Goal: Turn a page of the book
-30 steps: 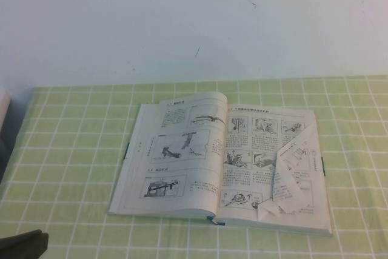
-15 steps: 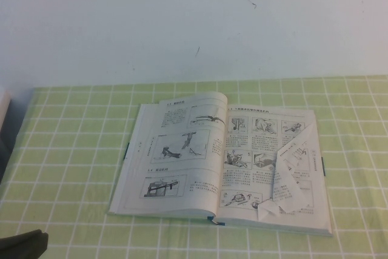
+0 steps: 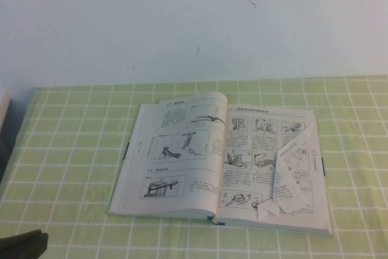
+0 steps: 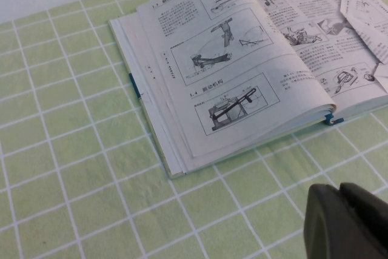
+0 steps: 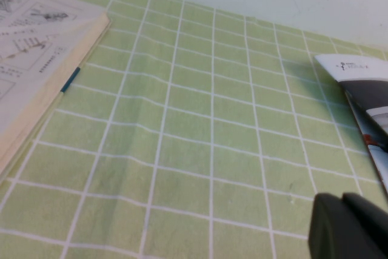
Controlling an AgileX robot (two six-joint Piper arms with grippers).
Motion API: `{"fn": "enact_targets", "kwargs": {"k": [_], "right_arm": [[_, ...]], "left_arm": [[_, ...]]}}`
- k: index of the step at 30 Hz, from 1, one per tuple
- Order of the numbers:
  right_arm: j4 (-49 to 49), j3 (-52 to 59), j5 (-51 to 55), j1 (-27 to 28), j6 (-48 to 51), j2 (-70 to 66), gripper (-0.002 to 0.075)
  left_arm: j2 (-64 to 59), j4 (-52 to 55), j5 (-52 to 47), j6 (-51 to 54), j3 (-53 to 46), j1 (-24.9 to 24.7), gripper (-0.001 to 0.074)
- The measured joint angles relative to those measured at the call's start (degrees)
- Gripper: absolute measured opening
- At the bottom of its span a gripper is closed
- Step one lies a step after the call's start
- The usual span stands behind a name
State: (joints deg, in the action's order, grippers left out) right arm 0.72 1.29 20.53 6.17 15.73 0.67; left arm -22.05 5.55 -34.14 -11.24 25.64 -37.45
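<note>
The book (image 3: 221, 162) lies open on the green checked tablecloth (image 3: 73, 150), its print too small to read, one page (image 3: 296, 171) crumpled. Left gripper (image 4: 345, 219) and right gripper (image 5: 347, 225), both closed and empty, hover beside it.

Ahead of me a plain white wall (image 3: 194, 22) fills the upper half of the frame, marked by a few faint dark scuffs. Below it my table (image 3: 66, 150) wears a light green cloth with a white grid, evenly lit.
</note>
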Motion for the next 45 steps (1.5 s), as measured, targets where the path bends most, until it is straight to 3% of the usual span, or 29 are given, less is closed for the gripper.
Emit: {"fn": "enact_targets", "kwargs": {"k": [6, 11, 17, 20, 27, 31, 38, 45], "right_arm": [[0.0, 0.0, 0.0, 0.0, 0.0, 0.0, -0.0003], [0.0, 0.0, 0.0, 0.0, 0.0, 0.0, -0.0003], [0.0, 0.0, 0.0, 0.0, 0.0, 0.0, -0.0003], [0.0, 0.0, 0.0, 0.0, 0.0, 0.0, -0.0003], [0.0, 0.0, 0.0, 0.0, 0.0, 0.0, -0.0003], [0.0, 0.0, 0.0, 0.0, 0.0, 0.0, -0.0003], [0.0, 0.0, 0.0, 0.0, 0.0, 0.0, -0.0003], [0.0, 0.0, 0.0, 0.0, 0.0, 0.0, -0.0003]], "left_arm": [[0.1, 2.2, 0.3, 0.0, -0.3, 0.0, -0.0003], [0.8, 3.2, 11.0, 2.4, -5.9, 2.1, -0.0003], [4.1, -3.4, 33.5, 3.7, -20.4, 15.2, -0.0003], [7.0, -4.4, 40.0, 3.8, -25.6, 22.8, -0.0003], [16.6, -4.6, 35.1, 3.9, -27.0, 37.0, -0.0003], [20.1, -4.7, 28.3, 4.2, -27.0, 42.3, -0.0003], [22.6, -5.9, 18.2, 6.8, -27.0, 43.9, -0.0003], [22.6, -6.7, 16.6, 7.3, -26.9, 43.9, -0.0003]]}}
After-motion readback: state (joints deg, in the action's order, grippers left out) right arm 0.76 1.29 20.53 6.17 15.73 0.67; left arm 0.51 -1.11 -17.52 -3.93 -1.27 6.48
